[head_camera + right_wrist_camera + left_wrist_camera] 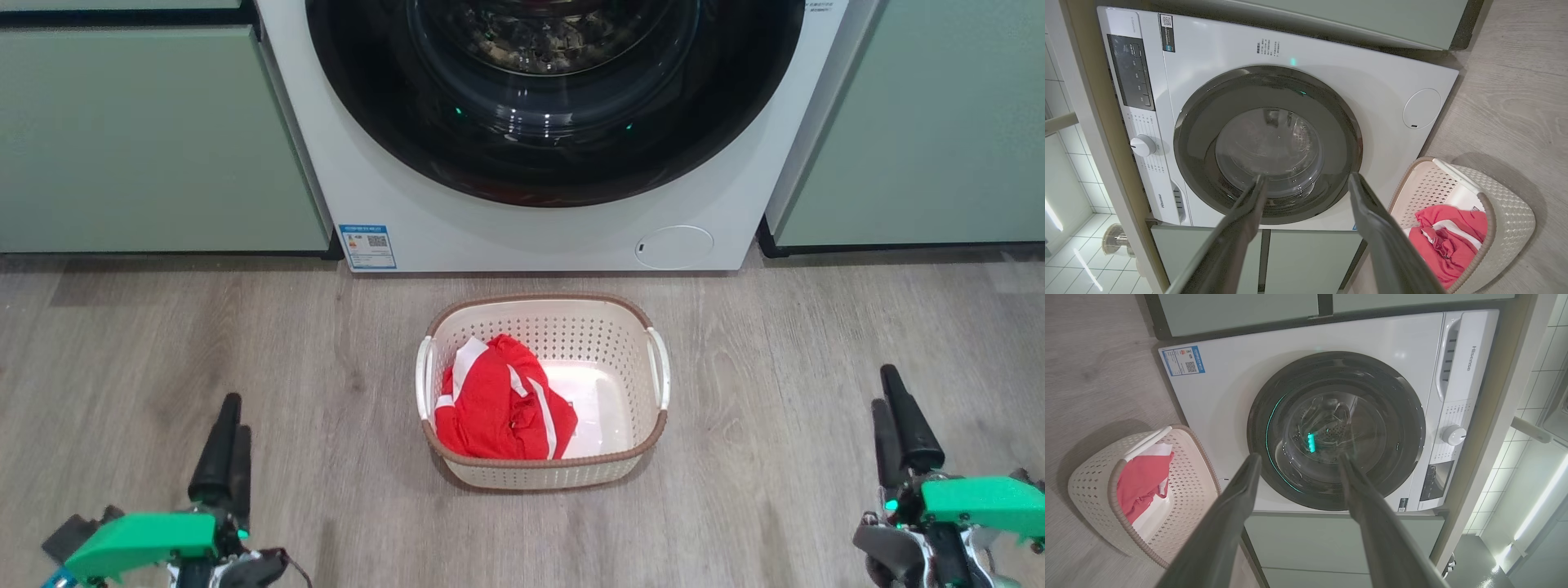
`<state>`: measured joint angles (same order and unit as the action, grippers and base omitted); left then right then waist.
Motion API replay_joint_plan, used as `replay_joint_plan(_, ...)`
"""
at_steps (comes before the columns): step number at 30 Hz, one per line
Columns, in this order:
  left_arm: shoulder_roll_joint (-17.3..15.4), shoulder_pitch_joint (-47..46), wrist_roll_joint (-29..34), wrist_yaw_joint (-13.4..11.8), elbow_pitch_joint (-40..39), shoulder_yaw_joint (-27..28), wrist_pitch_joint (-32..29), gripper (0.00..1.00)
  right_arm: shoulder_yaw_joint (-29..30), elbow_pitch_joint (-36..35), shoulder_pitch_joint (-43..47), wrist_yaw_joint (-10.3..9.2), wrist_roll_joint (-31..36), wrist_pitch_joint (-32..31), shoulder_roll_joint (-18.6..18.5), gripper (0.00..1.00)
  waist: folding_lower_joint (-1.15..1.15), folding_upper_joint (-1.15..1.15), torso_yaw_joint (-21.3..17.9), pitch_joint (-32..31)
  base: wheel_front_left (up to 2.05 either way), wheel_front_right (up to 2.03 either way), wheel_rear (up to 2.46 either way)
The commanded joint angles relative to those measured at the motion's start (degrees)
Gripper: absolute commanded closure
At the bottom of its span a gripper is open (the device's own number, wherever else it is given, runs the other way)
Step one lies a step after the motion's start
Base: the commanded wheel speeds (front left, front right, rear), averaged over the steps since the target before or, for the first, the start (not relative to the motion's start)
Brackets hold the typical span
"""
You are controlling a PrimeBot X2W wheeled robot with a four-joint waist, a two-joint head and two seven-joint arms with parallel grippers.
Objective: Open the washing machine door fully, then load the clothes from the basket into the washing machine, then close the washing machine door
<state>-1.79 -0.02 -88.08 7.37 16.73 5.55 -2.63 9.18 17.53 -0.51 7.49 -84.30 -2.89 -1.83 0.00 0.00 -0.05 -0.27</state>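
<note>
The washing machine [457, 229] stands straight ahead with its round black-rimmed door [367, 114] shut flat against the front. On the floor before it sits the cream basket [620, 327], holding red clothes [502, 404] with white stripes in its left half. My left gripper [235, 416] is low at the left of the basket and my right gripper [883, 385] low at the right, both well clear of it. Both are open and hold nothing: the left gripper [1299, 457] and the right gripper [1307, 177] each point toward the door [1404, 416] [1200, 134] from a distance.
Pale green cabinets [147, 139] [922, 122] flank the machine. A small round white flap [674, 247] sits at its lower right, a blue sticker [367, 247] at its lower left. The control knob [1454, 435] is on the top panel. Wood floor [775, 343] surrounds the basket.
</note>
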Motion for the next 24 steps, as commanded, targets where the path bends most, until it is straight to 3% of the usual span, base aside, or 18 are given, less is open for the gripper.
replay_joint_plan(1, -0.41, -3.28, 1.18, 0.03, -2.74, 0.97, 0.66, 0.00, 0.17, -2.72, -3.05, 0.00, 1.78, 0.66, -0.32, 0.00, 0.00, 0.00, 0.02, -0.02, 0.00, 0.00, 0.00)
replay_joint_plan(24, -0.56, -5.30, 14.83, 0.05, -12.48, 3.68, 4.34, 0.00, -0.99, -13.14, -4.85, 0.00, 25.10, 4.40, -0.48, 0.00, 0.00, 0.00, 0.65, -0.35, 0.00, 0.00, 0.00)
